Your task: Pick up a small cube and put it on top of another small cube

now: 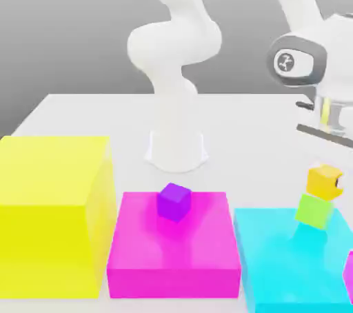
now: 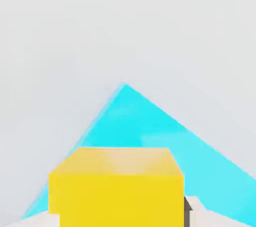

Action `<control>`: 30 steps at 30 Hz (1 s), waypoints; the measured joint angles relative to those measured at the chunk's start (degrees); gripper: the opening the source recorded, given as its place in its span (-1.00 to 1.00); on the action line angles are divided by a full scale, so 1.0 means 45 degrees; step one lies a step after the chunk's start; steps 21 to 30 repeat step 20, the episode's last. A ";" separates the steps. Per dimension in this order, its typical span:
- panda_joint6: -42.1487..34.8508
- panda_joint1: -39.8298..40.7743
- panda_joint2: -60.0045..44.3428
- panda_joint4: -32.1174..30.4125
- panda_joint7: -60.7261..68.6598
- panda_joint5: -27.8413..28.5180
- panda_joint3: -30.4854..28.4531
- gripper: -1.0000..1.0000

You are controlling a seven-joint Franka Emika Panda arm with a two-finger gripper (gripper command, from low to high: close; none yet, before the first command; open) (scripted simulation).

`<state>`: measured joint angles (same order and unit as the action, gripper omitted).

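On the cyan block (image 1: 276, 263) at the exterior view's right, small orange-yellow cube (image 1: 324, 182) stacked on small bright green cube (image 1: 314, 211), jaws around the orange-yellow cube, one finger on each side.

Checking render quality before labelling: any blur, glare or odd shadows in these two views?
Exterior view: soft, even light; the purple cube throws a faint shadow on the magenta block; the block tops look slightly glossy. Hand view: the orange-yellow cube sits close with soft edges; no hard glare.
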<state>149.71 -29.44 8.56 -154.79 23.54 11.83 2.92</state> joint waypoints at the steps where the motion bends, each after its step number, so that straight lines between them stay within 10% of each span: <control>1: -0.0278 0.0402 0.0433 -0.0195 -0.0503 0.0042 -0.0218 -1.00; 11: -0.2838 0.4472 0.4585 -0.2304 -0.4726 -0.0787 -0.2404 -1.00; 17: -0.0321 0.4838 0.2722 -0.3167 -0.5093 -0.1160 -0.2887 -1.00; 18: 0.0131 0.4830 0.2353 -0.3251 -0.5092 -0.1155 -0.2921 1.00; 30: 0.0130 0.4830 0.2353 -0.3251 -0.5092 -0.1156 -0.2921 1.00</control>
